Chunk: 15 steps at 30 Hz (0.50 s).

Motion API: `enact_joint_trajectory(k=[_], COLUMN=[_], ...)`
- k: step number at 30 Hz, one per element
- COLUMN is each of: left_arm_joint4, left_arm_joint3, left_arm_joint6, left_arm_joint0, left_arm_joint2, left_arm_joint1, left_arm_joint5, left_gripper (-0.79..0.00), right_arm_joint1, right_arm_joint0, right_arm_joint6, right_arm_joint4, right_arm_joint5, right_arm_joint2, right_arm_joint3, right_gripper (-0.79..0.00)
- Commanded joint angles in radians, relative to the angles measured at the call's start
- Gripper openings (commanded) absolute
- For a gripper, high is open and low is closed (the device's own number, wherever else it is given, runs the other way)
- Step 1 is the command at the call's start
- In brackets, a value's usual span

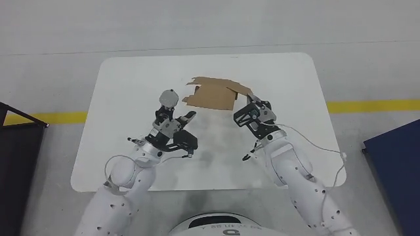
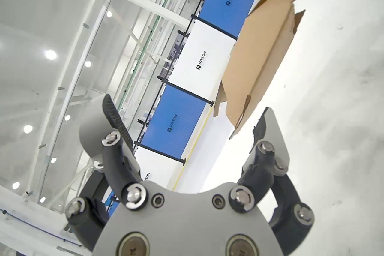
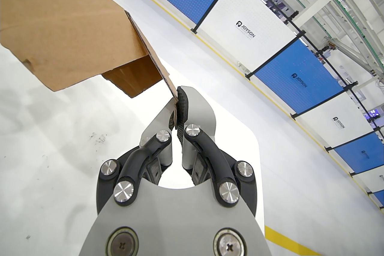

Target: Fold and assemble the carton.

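Holding the left gripper (image 2: 184, 112) turned on its side at the left of the table (image 1: 125, 92), fingers spread wide and gripping nothing, just beside the left end of the carton (image 1: 213, 95) and seemingly not touching it. Apparently readying it there for catching or pressing a panel. Leaving the brown carton lying across the far middle of the table, half-opened into a shallow sleeve, with flaps hanging loose at both ends and nothing yet squared. Pinching the edge of a right-end flap between the tightly closed fingers of the right gripper (image 3: 177, 101), seemingly anchoring that end and stopping the sleeve collapsing flat. Judging the assembly as being at an early stage, with the sleeve needing opening fully and every flap waiting for folding in.
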Motion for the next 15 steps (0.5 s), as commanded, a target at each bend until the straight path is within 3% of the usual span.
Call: enact_joint_trajectory(k=[1,6,15], left_arm_joint4=[0.024,0.08,0.197], left_arm_joint3=[0.016,0.06,0.12], left_arm_joint6=[-0.021,-0.054,-0.106], left_arm_joint0=[-0.015,-0.053,-0.087], left_arm_joint2=[0.026,0.074,0.152], left_arm_joint1=[-0.004,-0.013,-0.03], left_arm_joint5=[-0.003,-0.004,0.071], left_gripper=[0.0,0.0,0.0], right_arm_joint1=[0.0,-0.001,-0.005], right_arm_joint0=[-0.014,-0.037,-0.05], right_arm_joint6=[-0.002,-0.011,-0.013], right_arm_joint4=[-0.005,-0.019,-0.052], right_arm_joint5=[0.002,0.002,-0.007], right_arm_joint2=[0.001,0.002,-0.008], right_arm_joint3=[-0.01,-0.022,-0.027], right_gripper=[-0.785,-0.785,-0.785])
